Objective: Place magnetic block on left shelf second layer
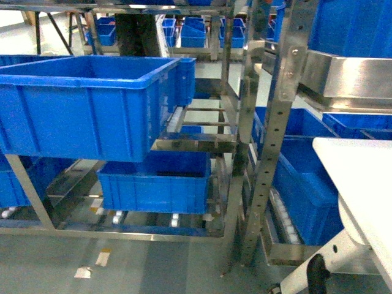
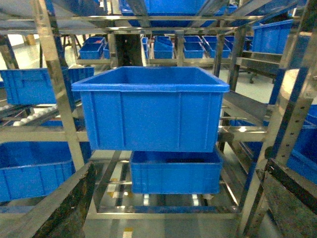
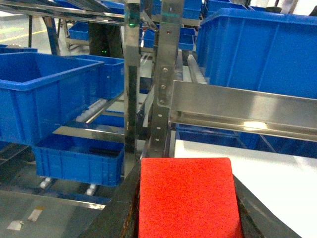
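Fingers of the right gripper (image 3: 187, 208), dark on both flanks, are closed against the magnetic block (image 3: 187, 196), seen in the right wrist view. Its red grainy face fills the gap between them and is cut off at the frame's lower edge. Just beyond the block and to the fingers' right lies the white counter (image 3: 257, 168); above it runs a brushed-steel beam (image 3: 237, 106) with a large blue bin (image 3: 257, 47) on top. Straight ahead of the fingers rise hole-punched steel uprights (image 3: 161, 89).

Left of those uprights stands the left rack. Its second layer (image 3: 94, 130), steel rails with white rollers, carries a big blue bin (image 3: 34, 91) at the near left and more bins behind. A smaller blue bin (image 3: 79, 159) sits on the level below.

Left gripper (image 2: 173, 208): dark fingers (image 2: 69, 206) well apart at the lower corners of the left wrist view, holding nothing. Ahead of them an empty blue bin (image 2: 151, 111) rests on a rack level, another blue bin (image 2: 176, 171) beneath it.

Head view shows part of the right arm at the lower right.
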`<state>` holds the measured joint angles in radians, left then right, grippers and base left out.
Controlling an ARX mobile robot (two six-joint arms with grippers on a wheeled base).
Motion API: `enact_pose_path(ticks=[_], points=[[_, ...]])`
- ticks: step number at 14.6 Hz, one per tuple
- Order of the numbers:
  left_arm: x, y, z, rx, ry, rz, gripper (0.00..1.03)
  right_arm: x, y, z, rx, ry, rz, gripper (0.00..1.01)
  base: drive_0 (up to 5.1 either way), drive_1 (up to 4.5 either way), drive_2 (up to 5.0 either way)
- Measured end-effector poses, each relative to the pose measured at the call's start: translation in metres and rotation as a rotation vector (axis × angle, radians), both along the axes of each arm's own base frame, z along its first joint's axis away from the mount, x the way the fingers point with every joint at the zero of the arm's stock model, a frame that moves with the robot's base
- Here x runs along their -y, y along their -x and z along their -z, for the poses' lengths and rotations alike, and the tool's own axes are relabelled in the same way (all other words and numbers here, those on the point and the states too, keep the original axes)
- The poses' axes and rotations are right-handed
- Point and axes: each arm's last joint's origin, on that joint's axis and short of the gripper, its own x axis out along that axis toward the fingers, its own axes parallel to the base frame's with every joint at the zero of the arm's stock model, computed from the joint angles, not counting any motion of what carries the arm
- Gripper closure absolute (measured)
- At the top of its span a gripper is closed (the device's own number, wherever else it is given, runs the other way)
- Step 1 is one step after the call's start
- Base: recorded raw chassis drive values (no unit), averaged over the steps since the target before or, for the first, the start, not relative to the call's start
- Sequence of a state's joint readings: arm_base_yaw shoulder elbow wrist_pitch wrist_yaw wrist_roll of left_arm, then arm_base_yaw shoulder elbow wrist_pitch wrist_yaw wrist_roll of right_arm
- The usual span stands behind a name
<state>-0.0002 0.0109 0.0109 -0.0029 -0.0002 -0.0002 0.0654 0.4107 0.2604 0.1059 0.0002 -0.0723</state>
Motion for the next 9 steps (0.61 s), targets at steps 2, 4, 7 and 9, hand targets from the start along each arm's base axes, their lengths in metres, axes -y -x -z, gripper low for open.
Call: enact_pose_path(ticks=[2, 4, 7, 9], points=[[0.0000, 0.0000, 0.0000, 0.000, 0.000, 0.000, 0.05, 0.0000, 0.0000, -0.0001, 0.001, 0.000, 0.000, 0.68, -5.0, 2.39, 2.4], [0.0000, 0.0000, 0.0003, -0.003, 0.000, 0.000, 0.05, 0.0000, 0.0001, 0.0000, 0.000, 0.000, 0.000, 0.68, -5.0, 2.39, 2.4], [0.0000, 0.0000, -0.0001, 0.001, 0.000, 0.000, 0.05, 0.0000, 0.0001, -0.0003, 0.003, 0.000, 0.000, 0.68, -5.0, 2.39, 2.4], [0.0000, 0.0000, 0.0001, -0.002, 0.000, -0.001, 0.05, 0.0000, 0.0000, -0.0001, 0.002, 0.000, 0.000, 0.68, -4.8, 2.60, 2.6]])
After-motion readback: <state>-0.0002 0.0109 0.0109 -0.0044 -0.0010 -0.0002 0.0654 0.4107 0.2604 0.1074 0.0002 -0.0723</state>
